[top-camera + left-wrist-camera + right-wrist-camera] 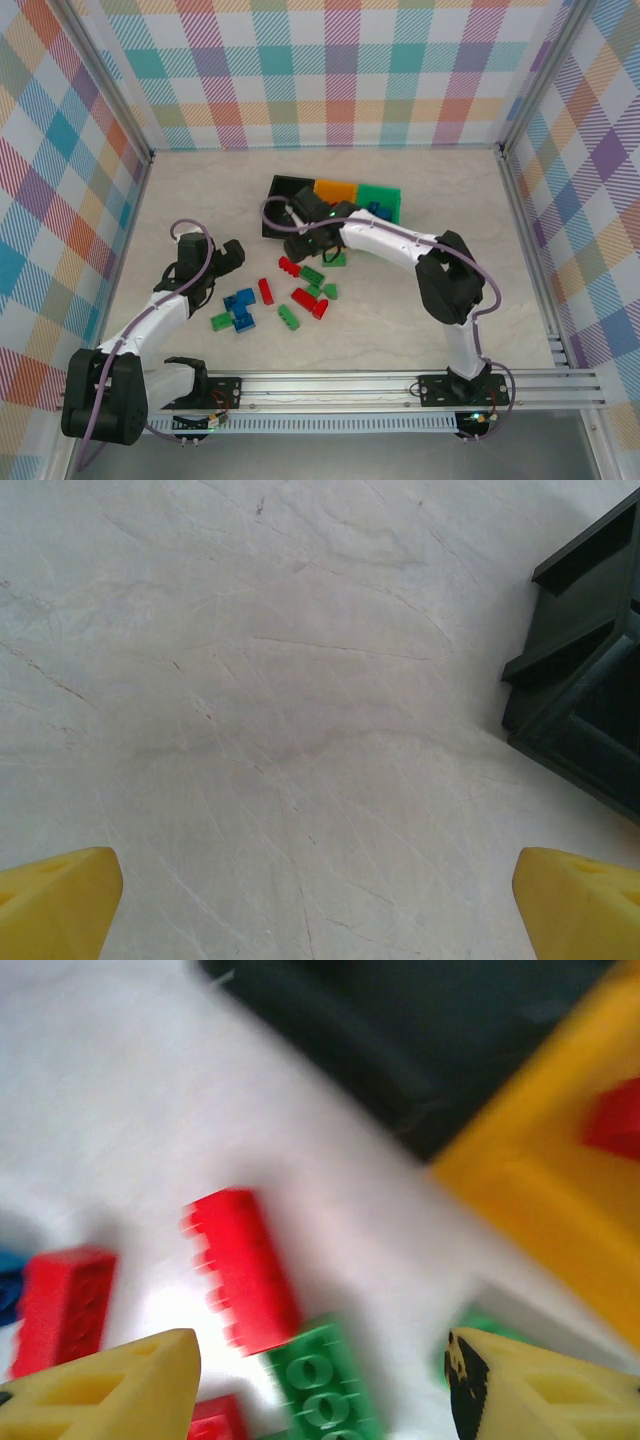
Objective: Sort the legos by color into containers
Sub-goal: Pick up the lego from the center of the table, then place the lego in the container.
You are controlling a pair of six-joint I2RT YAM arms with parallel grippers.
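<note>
Right gripper (322, 1350), jaws parted and empty, risks pinching red lego (245, 1260) together with green lego (320, 1390) at its 5 o'clock; left gripper (320, 880) jaws open.

The surface (190, 200) lies bare along the left, in the far corners and down the whole right side. Scattered bricks (290, 300) crowd the near middle. Behind them the black bin (284, 183), orange bin (335, 188) and green bin (380, 197) stand in a touching row. The right arm (390, 238) stretches across the gap between bricks and bins.
</note>
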